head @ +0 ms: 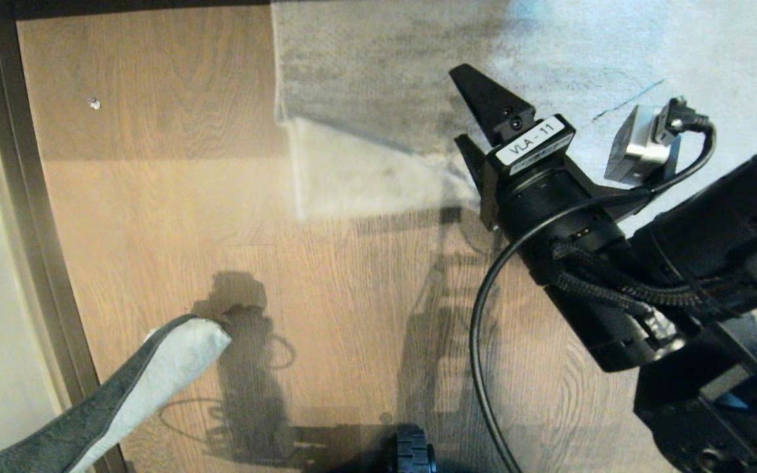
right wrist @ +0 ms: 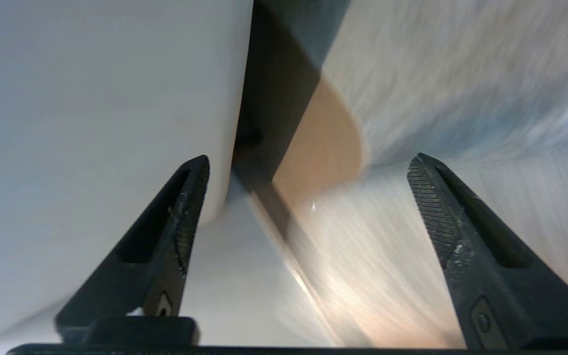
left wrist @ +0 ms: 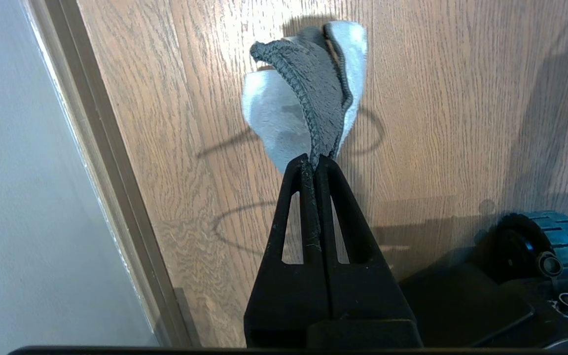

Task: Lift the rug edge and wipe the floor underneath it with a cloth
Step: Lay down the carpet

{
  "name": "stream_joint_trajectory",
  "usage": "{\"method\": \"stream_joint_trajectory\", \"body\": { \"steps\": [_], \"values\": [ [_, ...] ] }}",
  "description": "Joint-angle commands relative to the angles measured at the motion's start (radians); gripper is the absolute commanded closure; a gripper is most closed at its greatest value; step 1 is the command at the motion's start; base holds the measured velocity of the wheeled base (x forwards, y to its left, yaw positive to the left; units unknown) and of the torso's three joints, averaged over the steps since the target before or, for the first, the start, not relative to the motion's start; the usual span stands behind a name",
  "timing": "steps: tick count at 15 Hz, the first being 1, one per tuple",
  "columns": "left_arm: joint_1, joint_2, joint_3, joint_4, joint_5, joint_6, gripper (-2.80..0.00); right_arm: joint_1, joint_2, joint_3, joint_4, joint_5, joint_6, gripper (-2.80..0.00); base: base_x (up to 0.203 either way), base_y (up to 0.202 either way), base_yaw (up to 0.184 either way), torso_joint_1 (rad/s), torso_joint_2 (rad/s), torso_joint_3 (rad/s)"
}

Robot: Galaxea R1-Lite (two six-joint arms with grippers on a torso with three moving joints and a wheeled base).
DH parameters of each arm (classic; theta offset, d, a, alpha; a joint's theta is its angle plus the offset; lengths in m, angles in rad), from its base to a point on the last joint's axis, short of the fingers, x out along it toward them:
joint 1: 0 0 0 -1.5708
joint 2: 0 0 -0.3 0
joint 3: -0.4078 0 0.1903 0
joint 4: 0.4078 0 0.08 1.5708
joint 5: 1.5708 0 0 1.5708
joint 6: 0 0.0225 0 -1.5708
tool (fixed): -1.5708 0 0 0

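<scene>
The rug edge [head: 299, 167] is seen just beyond and to the left of the right gripper [head: 474, 128], blurred, with its square corner lying over the wood floor [head: 175, 217]. A pale, smeared patch of the rug is seen below the darker mottled part, reaching towards the gripper's fingertips; whether the rug is touched by them cannot be told. The right gripper is held with its jaws spread wide, as is shown in the right wrist view, where nothing is gripped between the two ribbed fingers [right wrist: 432, 207] and a blurred sweep of rug [right wrist: 461, 88] and a sliver of brown floor [right wrist: 323, 143] are seen past them.

The cloth [left wrist: 308, 98] is pinched in the left gripper [left wrist: 316, 162], whose jaws are pressed tightly together on a fold of it. Its dark grey face and off-white face are both shown, and it is hung out beyond the fingertips above the floor [left wrist: 461, 98]. In the head view the cloth [head: 142, 387] is seen at the lower left, well apart from the right gripper and the rug corner. A dark baseboard strip [left wrist: 111, 187] is run beside the left gripper, with a pale wall [left wrist: 17, 197] behind it.
</scene>
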Motion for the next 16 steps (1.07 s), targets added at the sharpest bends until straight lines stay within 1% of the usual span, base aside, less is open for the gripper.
{"method": "stream_joint_trajectory", "body": {
  "steps": [1,3,4,8,9,10,16],
  "values": [
    [0.0,0.0,0.0,0.0,-0.001,0.001,0.0,0.058,-0.033,0.045,-0.046,-0.002,0.005,-2.8,0.0,0.0,0.0,0.0,0.0,0.0],
    [-0.001,0.0,0.0,0.0,-0.001,0.001,0.0,0.099,-0.051,0.082,-0.046,-0.009,0.005,-2.8,0.0,0.0,0.0,0.0,0.0,0.0],
    [0.0,0.0,0.0,0.0,-0.001,0.001,0.0,0.106,-0.052,0.105,-0.046,-0.01,0.006,-2.8,0.0,0.0,0.0,0.0,0.0,0.0],
    [-0.001,0.0,0.0,0.0,-0.001,0.001,0.0,0.109,-0.02,0.138,-0.046,-0.01,0.009,-2.8,0.0,0.0,0.0,0.0,0.0,0.0],
    [0.0,0.0,0.0,0.0,-0.001,0.001,0.0,0.109,-0.008,0.14,-0.047,-0.01,0.017,-2.11,0.0,0.0,0.0,0.0,0.0,0.0],
    [0.0,0.0,0.0,0.0,-0.001,0.001,0.0,0.108,-0.001,0.145,-0.047,-0.01,0.02,0.0,0.0,0.0,0.0,0.0,0.0,0.0],
    [0.0,0.0,0.0,0.0,-0.001,0.001,0.0,0.108,0.014,0.264,-0.047,-0.012,0.034,0.0,0.0,0.0,0.0,0.0,0.0,0.0]
  ]
}}
